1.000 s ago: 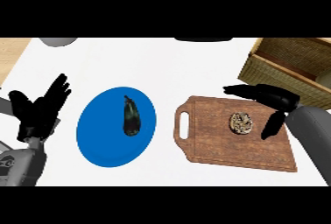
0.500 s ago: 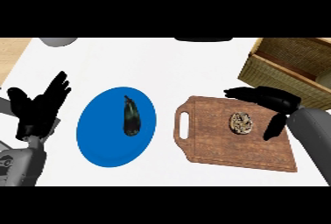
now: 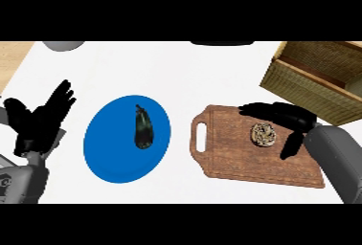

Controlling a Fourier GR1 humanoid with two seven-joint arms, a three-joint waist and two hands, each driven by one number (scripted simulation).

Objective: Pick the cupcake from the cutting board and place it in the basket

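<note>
A small brown cupcake (image 3: 264,134) sits on the wooden cutting board (image 3: 240,165) at the right of the counter. My right hand (image 3: 286,117) hovers just over and to the right of the cupcake, open, its fingers spread to the left behind the cupcake and its thumb pointing down beside it. The woven basket (image 3: 314,83) stands at the back right, past the board. My left hand (image 3: 39,119) rests open at the left edge, fingers up.
A blue plate (image 3: 117,158) lies left of the board with a dark aubergine (image 3: 143,127) on it. A grey round object (image 3: 63,45) and a dark object (image 3: 222,43) show at the back edge.
My right hand has shifted slightly down and toward the cupcake. The left hand has drifted a little to the left.
</note>
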